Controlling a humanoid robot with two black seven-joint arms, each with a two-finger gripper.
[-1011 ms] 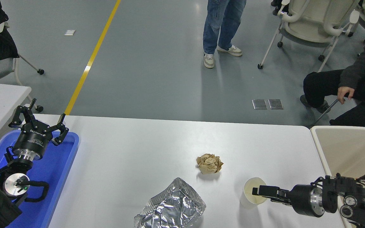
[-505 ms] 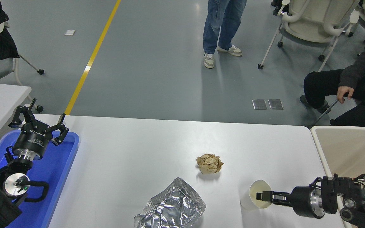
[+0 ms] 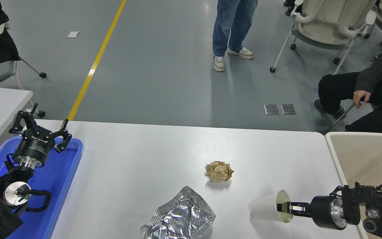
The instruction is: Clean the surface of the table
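The white table surface (image 3: 151,149) fills the lower half of the head view. On it lie a crumpled brown paper ball (image 3: 219,171), a crumpled sheet of silver foil (image 3: 179,219) and a white paper cup (image 3: 270,210). My right gripper (image 3: 283,207) comes in from the lower right and is shut on the cup's rim, one finger inside the mouth. The cup is tipped on its side, mouth toward the right. My left gripper (image 3: 40,126) is parked open over the blue tray at the lower left.
A blue plastic tray (image 3: 60,172) lies at the table's left end. A beige bin (image 3: 366,159) stands at the right end. A person sits at the far right (image 3: 370,96); another stands beyond the table (image 3: 230,30). Chairs stand behind.
My right gripper has closed on the cup's rim and drawn back slightly to the right, tipping the cup from upright onto its side. The left arm has not moved.
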